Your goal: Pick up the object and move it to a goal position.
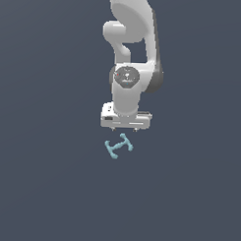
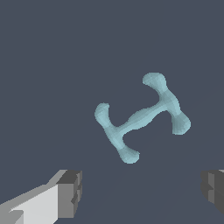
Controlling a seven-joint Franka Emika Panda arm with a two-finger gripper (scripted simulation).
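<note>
From my remote station, I see the white Panda arm [image 1: 130, 39] reaching straight down from the top of the exterior view, its wrist vertical and its gripper [image 1: 125, 127] poised just above the dark grey floor [image 1: 41, 188], the two dark-padded fingers [image 2: 70, 192] spread wide with nothing between them. The object [image 1: 118, 145], a small light-teal H-shaped piece with a thin bar slightly thicker in the middle and a short rounded crossbar at each end, lies flat on the floor just in front of the gripper, turned at a slant to the line between the fingers and touching neither.
</note>
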